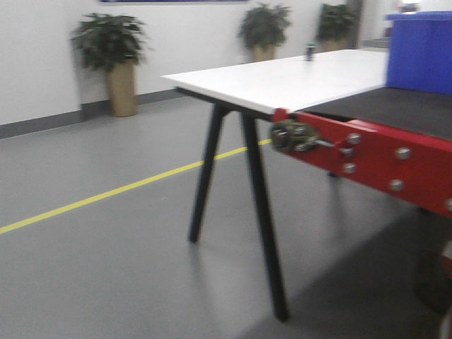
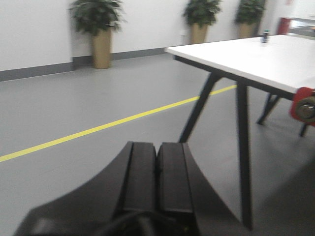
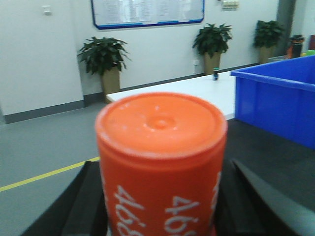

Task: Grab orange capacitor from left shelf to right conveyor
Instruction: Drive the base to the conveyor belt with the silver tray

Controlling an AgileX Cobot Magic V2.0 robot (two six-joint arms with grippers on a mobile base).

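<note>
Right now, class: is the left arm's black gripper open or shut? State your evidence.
Shut. The left gripper shows two black fingers pressed together, only a thin seam between, holding nothing.

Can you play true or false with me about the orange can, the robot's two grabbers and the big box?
1. The right gripper holds the capacitor. True.
2. The left gripper holds something too. False: it is shut with nothing in it.
3. The bin is red. False: it is blue.
4. A yellow line crosses the floor. True.
</note>
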